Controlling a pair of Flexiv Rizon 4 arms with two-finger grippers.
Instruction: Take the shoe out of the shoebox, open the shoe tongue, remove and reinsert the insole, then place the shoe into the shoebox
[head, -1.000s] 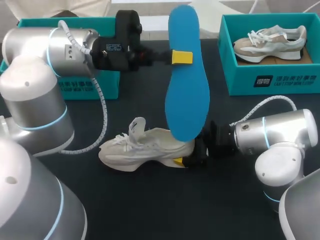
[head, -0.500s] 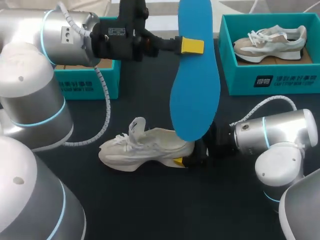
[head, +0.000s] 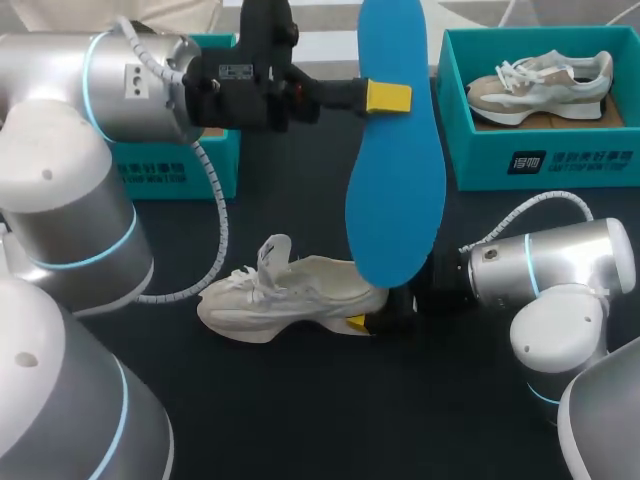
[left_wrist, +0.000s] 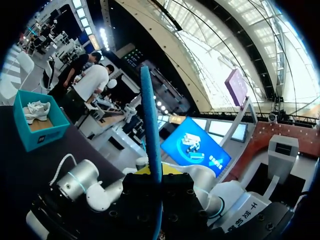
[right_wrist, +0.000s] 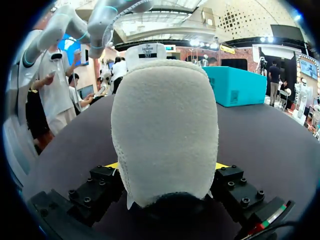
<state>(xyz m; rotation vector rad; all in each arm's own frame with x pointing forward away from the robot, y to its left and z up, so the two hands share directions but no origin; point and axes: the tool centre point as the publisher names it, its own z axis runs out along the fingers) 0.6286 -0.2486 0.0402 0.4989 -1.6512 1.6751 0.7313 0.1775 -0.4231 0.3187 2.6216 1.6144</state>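
Head view: two shoes (head: 290, 292) (head: 545, 82), one insole (head: 396, 200)

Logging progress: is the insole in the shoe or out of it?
Out: the blue insole hangs upright in the left arm's jaws, up above the white shoe.

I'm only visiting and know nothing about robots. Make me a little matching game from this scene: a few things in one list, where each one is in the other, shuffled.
Things
1. blue insole
2. cream shoe
3. beige shoe
4. left teal box

Places
A. inside the right teal box
B. on the table, heel clamped by the right gripper
C. held on end in the air by the left gripper
D. partly hidden behind the left arm

Pairs: 1-C, 2-B, 3-A, 4-D
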